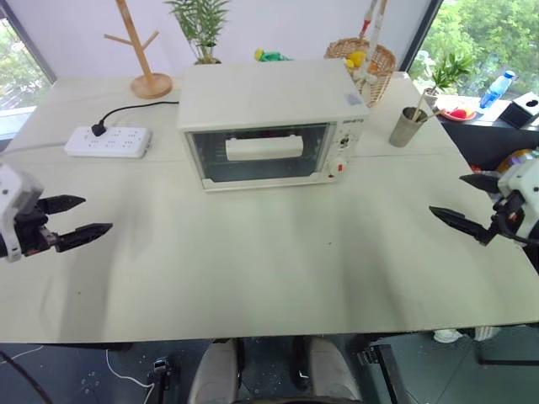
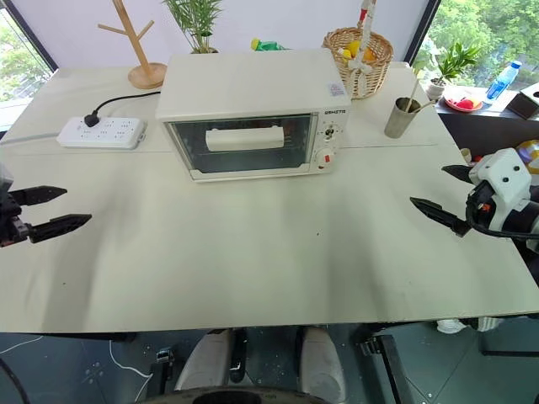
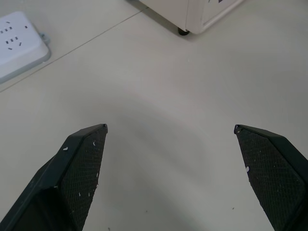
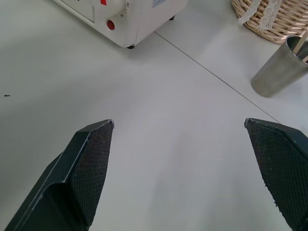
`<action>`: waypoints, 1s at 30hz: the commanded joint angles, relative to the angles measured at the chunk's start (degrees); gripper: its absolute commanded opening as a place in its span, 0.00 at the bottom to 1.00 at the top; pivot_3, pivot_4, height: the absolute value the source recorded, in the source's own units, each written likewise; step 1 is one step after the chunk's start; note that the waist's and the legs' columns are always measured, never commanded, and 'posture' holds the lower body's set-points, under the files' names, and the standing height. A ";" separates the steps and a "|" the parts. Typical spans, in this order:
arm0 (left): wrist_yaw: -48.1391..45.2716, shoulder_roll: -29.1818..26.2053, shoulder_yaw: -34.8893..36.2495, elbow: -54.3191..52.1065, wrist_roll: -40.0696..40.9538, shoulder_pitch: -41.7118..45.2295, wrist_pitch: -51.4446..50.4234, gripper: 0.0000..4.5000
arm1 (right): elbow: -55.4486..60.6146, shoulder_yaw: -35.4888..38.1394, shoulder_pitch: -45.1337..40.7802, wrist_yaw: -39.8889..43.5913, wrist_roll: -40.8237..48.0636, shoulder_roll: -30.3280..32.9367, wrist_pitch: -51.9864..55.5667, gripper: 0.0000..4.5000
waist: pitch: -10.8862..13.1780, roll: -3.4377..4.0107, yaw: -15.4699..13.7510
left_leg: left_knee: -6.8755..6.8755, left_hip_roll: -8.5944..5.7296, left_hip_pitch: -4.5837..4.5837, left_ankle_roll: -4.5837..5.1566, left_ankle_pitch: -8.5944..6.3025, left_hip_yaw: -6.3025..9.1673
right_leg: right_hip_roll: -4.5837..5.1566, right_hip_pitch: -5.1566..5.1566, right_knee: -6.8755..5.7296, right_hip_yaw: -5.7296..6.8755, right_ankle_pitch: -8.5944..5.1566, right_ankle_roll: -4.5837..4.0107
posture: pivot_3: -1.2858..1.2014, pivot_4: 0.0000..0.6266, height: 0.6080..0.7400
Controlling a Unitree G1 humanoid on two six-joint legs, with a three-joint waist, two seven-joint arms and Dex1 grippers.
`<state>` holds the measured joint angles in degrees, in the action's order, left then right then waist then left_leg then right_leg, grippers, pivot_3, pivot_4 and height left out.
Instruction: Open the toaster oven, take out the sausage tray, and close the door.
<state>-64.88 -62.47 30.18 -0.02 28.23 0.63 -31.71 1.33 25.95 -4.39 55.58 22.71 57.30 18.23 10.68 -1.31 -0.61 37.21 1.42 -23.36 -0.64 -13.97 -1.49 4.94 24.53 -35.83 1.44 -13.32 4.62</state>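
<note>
1. We see the toaster oven (image 1: 271,122) standing on the far middle of the bench (image 1: 269,269), its glass front facing us and its knobs on the right panel.
2. The door (image 1: 259,154) is shut, with its long white bar handle (image 1: 264,147) running across the upper part of the glass.
3. We cannot make out the sausage tray through the glass; we judge it sits inside, behind the door.
4. Our left gripper (image 1: 77,217) hangs over the near left of the bench, fingers (image 3: 82,168) spread wide and holding nothing, well apart from the oven.
5. Our right gripper (image 1: 468,202) hangs over the near right edge, fingers (image 4: 84,168) also spread wide and empty, well apart from the oven too.
6. We judge the task has not begun: the first step is to reach the handle.
7. The handle looks stiff and smooth, so we would close the fingers around its middle, where the pull is even, and watch for slipping.
8. The oven looks light enough to slide on the bench if we tug hard, so a slow pull suits it.
9. The glass panel is fragile; we would keep the fingers off it.
10. A power strip (image 1: 108,141), a metal cup (image 1: 408,126) and a wicker basket (image 1: 370,63) stand around the oven, none in the way.
</note>
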 commanded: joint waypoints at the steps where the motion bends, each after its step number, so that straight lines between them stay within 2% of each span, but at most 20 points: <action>1: -0.46 -0.36 0.60 -0.29 0.20 0.85 1.22 0.98 | 0.50 2.72 0.14 -0.47 0.29 -0.09 -1.13 1.00 | 0.00 0.00 0.02 | 0.00 0.00 0.00 0.00 0.00 0.00 | 0.00 0.00 0.00 0.00 0.00 0.00 | 0.52 0.24 1.00; 22: -0.14 1.06 -0.93 -1.06 2.20 6.09 -0.75 0.98 | 1.60 2.74 0.70 -0.54 2.91 -0.06 1.76 1.00 | 0.00 0.00 -0.02 | 0.04 -0.02 0.00 0.00 0.00 0.00 | -0.03 -0.01 -0.04 0.00 0.01 0.01 | 0.52 0.24 1.00; 30: -4.46 -0.21 -8.23 -3.80 10.18 21.01 -7.83 0.98 | 15.11 1.25 -3.08 -0.46 13.80 0.81 14.78 1.00 | 0.01 -0.03 0.04 | 0.16 -0.05 0.00 0.00 0.00 0.05 | -0.09 -0.04 -0.17 -0.01 0.03 0.05 | 0.52 0.24 1.00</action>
<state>-68.38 -61.43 22.54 -3.45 37.06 20.27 -38.74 13.81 26.06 -6.52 55.67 34.17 57.35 31.02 10.69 -1.34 -0.57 37.37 1.37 -23.34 -0.63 -13.97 -1.45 4.82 24.49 -35.99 1.41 -13.28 4.68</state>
